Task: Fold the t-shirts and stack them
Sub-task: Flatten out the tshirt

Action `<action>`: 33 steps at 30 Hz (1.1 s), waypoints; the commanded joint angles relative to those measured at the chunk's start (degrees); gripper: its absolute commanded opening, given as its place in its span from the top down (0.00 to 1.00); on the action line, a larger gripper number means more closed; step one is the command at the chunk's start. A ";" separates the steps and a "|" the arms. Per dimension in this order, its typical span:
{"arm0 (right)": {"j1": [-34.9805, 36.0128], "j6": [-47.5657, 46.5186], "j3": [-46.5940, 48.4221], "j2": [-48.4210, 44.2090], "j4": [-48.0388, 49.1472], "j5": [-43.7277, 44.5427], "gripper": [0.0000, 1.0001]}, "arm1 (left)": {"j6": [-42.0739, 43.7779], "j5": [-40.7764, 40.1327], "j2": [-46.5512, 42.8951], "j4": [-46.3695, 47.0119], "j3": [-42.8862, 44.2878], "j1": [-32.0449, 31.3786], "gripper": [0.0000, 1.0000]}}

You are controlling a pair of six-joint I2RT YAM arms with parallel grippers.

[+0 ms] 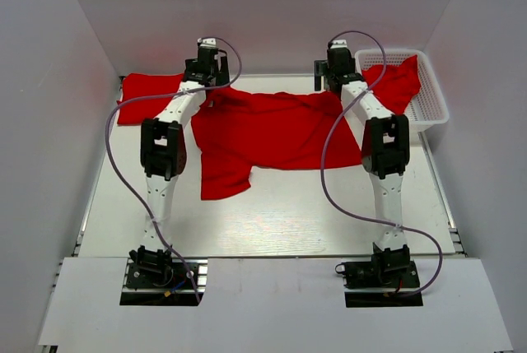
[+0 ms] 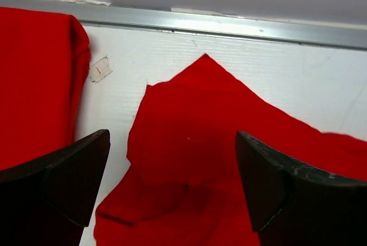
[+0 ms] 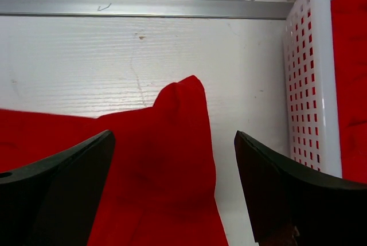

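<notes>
A red t-shirt (image 1: 263, 131) lies spread across the middle of the table, one sleeve hanging toward the front left. My left gripper (image 1: 206, 81) is open above its far left corner (image 2: 195, 143), with the cloth between the wide-apart jaws. My right gripper (image 1: 333, 80) is open above its far right corner (image 3: 172, 160). A folded red t-shirt (image 1: 148, 98) lies at the far left and also shows in the left wrist view (image 2: 34, 85). Another red t-shirt (image 1: 399, 81) lies in the basket.
A white mesh basket (image 1: 432, 110) stands at the far right, its wall (image 3: 304, 85) close to my right gripper. An aluminium rail (image 2: 229, 25) runs along the table's far edge. White walls enclose the table on three sides.
</notes>
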 commanded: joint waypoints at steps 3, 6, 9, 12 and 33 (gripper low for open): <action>0.02 0.61 -1.32 -13.50 -1.14 -5.59 0.10 | 1.54 4.08 -11.90 -7.07 -0.40 -0.19 0.00; 0.10 3.84 -8.76 -21.24 -3.33 -5.78 0.10 | 0.41 4.61 -18.92 -11.65 -5.65 -0.19 0.00; 0.10 7.71 -18.08 -29.24 -6.14 -5.08 0.10 | -3.18 3.47 -27.27 -17.98 -14.77 -1.42 0.00; 0.28 11.67 -27.66 -36.71 -10.35 -4.90 0.10 | -7.58 7.85 -37.90 -19.84 -29.19 -1.42 0.00; -0.07 25.31 -58.99 -58.79 -18.36 -0.50 0.10 | -17.53 16.74 -61.49 -16.06 -78.54 -5.90 0.02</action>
